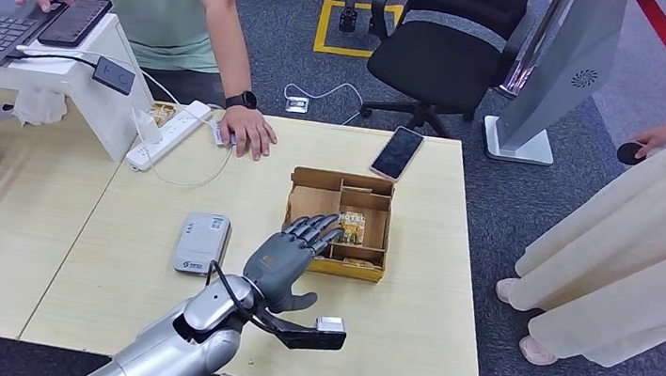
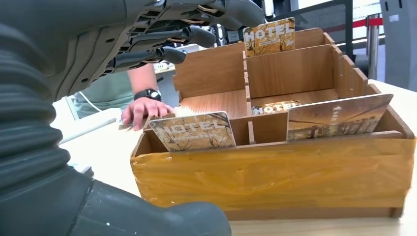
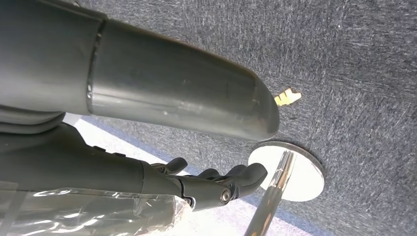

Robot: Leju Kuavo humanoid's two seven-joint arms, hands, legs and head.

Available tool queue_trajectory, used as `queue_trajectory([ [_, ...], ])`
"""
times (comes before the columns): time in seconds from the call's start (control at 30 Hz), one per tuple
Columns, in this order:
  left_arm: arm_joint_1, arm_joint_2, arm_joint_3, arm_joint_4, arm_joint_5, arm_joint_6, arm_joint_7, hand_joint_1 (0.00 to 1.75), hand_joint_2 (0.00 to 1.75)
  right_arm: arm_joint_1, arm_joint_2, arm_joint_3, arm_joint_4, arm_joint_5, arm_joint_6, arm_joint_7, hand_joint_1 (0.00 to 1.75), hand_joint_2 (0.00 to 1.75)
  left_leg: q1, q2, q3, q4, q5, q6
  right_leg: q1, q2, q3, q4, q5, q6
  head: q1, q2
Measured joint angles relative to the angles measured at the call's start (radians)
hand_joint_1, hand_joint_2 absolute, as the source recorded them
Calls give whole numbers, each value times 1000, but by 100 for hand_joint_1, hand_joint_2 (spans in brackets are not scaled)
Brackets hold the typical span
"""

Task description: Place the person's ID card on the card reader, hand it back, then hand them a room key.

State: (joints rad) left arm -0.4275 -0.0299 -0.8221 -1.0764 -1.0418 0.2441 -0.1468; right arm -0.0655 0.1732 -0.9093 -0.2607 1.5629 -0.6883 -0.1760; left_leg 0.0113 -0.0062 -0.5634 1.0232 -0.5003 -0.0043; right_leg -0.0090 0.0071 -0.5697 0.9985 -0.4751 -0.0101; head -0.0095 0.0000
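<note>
Fingers (image 1: 315, 231) of the left hand (image 1: 288, 260) stretch out, spread and holding nothing, over the near edge of the wooden box (image 1: 313, 201) on the table (image 1: 410, 310). The box is split into compartments so the key cards stand on edge, which leaves their top edges free to pinch. In the left wrist view one key card (image 2: 193, 132) leans in the near compartment, another (image 2: 339, 117) beside it, a third (image 2: 268, 35) stands at the far wall and a fourth (image 2: 273, 106) lies deeper inside. The hand hangs above them, touching none, so the step in hand looks like the reach for a room key.

The card reader (image 1: 201, 241) lies flat on the table just left of the hand, with nothing on top of it. A person's hand (image 1: 249, 131) rests on the far edge of the table over a small white thing (image 1: 218, 133) that may be the ID card; I cannot tell for sure. That would suit the ID already being handed back.

The right hand (image 3: 221, 184) hangs low over the carpet, fingers loosely curled with gaps between them and nothing in them.
</note>
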Motion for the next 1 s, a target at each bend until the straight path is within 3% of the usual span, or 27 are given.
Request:
queue_trajectory([
  [0.47, -41, -23, 0, 72, -63, 64, 33, 0, 175, -2, 0, 19, 6, 1, 1, 10, 0, 0, 0, 0, 0, 0, 0, 0, 0, 0, 0, 0, 0, 0, 0, 0],
  [1.0, -49, -40, 0, 132, -55, 66, 35, 0, 175, -4, 0, 24, 8, 13, 2, 11, 0, 0, 0, 0, 0, 0, 0, 0, 0, 0, 0, 0, 0, 0, 0, 0],
])
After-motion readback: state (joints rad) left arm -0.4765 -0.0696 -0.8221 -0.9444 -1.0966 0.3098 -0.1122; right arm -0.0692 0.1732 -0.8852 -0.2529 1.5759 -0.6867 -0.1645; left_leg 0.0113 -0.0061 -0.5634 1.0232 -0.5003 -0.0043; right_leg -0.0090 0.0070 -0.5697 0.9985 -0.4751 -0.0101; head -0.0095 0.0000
